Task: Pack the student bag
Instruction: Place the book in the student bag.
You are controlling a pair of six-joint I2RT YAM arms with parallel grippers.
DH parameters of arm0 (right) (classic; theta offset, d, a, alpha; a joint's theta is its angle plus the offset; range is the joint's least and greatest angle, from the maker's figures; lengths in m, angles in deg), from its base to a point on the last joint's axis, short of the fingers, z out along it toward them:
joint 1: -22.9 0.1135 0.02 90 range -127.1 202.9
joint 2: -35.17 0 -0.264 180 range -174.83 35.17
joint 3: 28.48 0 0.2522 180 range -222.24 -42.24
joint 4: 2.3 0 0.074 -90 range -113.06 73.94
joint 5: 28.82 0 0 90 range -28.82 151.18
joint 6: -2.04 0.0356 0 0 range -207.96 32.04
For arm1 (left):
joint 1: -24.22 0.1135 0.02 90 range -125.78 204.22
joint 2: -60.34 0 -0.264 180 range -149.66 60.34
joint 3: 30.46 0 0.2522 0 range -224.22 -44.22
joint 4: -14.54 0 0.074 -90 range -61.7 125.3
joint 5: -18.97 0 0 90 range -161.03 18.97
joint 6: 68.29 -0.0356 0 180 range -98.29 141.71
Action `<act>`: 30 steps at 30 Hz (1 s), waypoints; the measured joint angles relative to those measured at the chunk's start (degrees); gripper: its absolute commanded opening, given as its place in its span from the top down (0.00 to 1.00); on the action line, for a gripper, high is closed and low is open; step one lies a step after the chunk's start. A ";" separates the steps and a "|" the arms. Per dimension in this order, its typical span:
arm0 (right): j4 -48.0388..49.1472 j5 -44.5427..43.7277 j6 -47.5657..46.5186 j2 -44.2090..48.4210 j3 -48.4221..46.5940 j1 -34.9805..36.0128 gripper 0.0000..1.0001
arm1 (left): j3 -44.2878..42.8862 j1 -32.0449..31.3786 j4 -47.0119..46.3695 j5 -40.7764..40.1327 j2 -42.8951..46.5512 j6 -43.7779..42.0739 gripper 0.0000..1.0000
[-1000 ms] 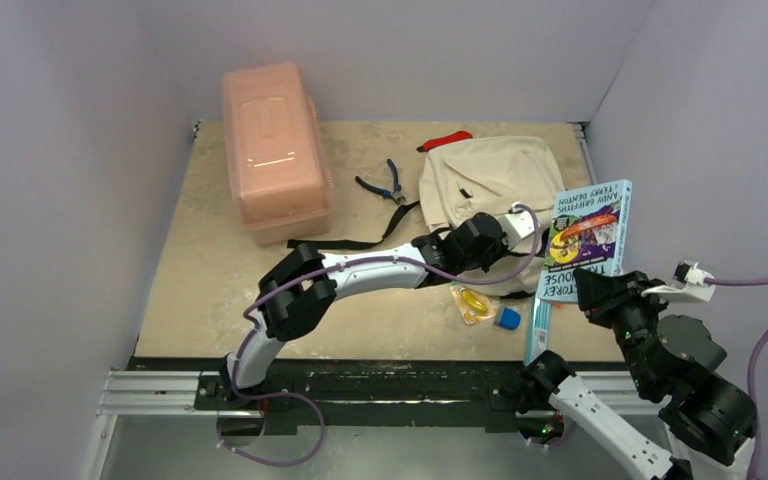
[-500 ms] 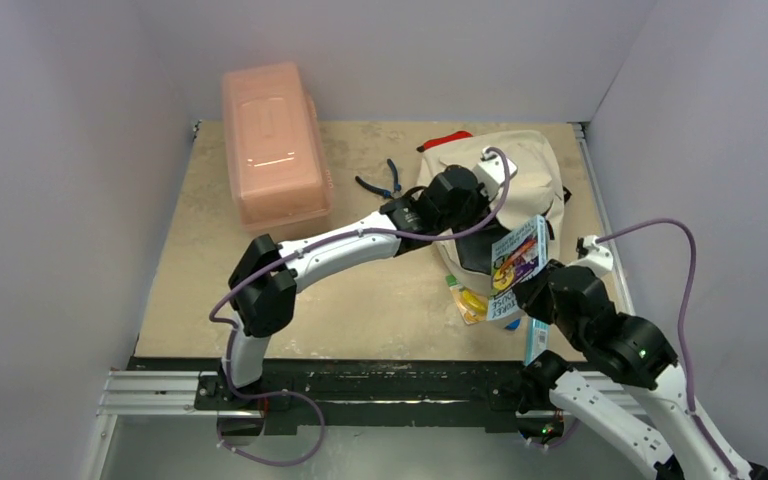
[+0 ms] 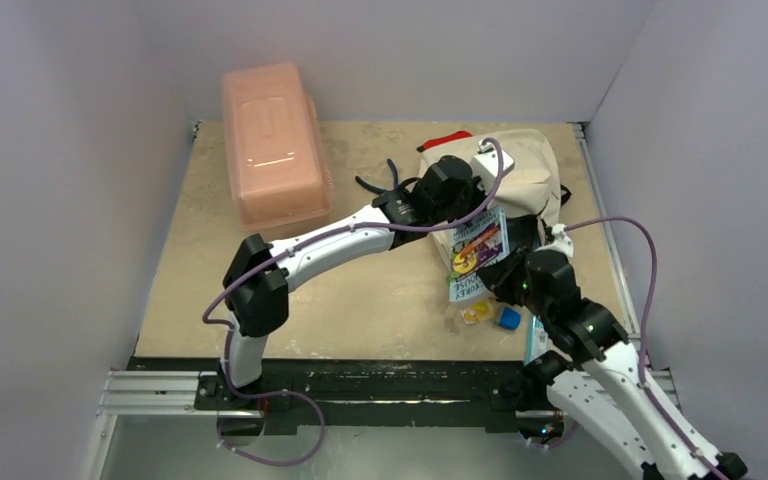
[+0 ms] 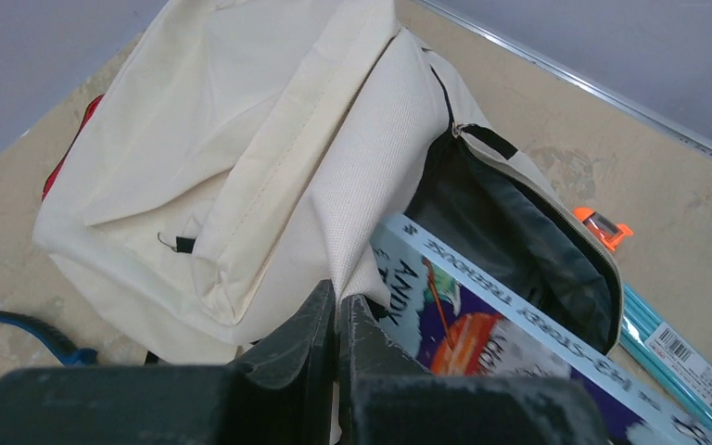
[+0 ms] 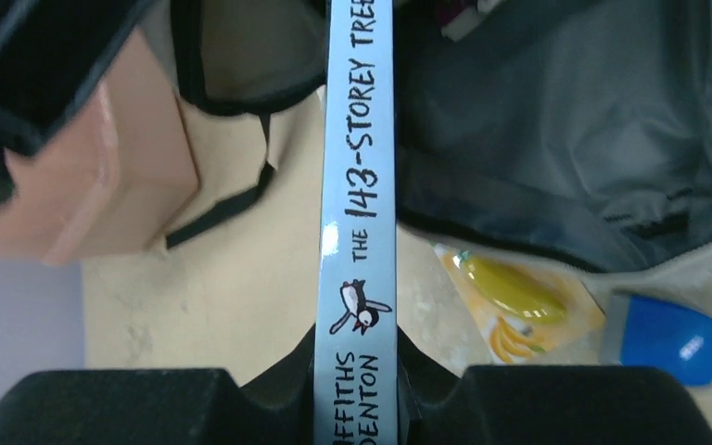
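1. The cream-beige fabric backpack (image 3: 525,165) lies at the far right of the table with its dark-lined mouth turned toward the arms. The left gripper (image 4: 338,311) is pinched shut on a fold of the mouth's upper edge and holds it up.
2. The right gripper (image 5: 357,375) is clamped across the spine of the light-blue paperback book (image 3: 475,245), whose leading end is at the mouth.
3. That pinch looks thin. If the fabric slips out, I'd expect the mouth to sag onto the book and block it.
4. The book is gripped at one end only, so a corner catching the zipper rim could twist it in the jaws or push the soft bag away.
5. The two wrists are very near each other, and pushing deeper risks a knock.
6. A yellow plastic packet (image 5: 519,306) and a small blue cap (image 5: 667,338) lie just beside the bag's lip, with a long teal pack (image 4: 677,352) near them. None of them blocks the mouth.
7. A rigid pink plastic box (image 3: 275,150) and blue-handled pliers (image 4: 46,338) sit well to the left.
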 measured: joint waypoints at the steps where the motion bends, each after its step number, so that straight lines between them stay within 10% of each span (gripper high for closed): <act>1: 2.21 2.23 -0.46 -1.77 0.02 -2.80 1.00 | 0.00 0.00 0.31 0.33 0.17 -0.02 1.00; 9: 25.90 43.45 -4.96 -13.84 10.08 -43.30 1.00 | -0.42 0.17 1.38 1.16 0.92 -1.60 1.00; 19: 32.24 54.73 -4.33 -12.15 14.73 -46.75 1.00 | -3.06 0.13 3.15 2.14 1.03 -4.61 1.00; 30: 65.24 55.65 6.29 -27.36 18.75 -48.83 1.00 | -3.93 -0.63 5.09 3.30 1.03 -5.01 1.00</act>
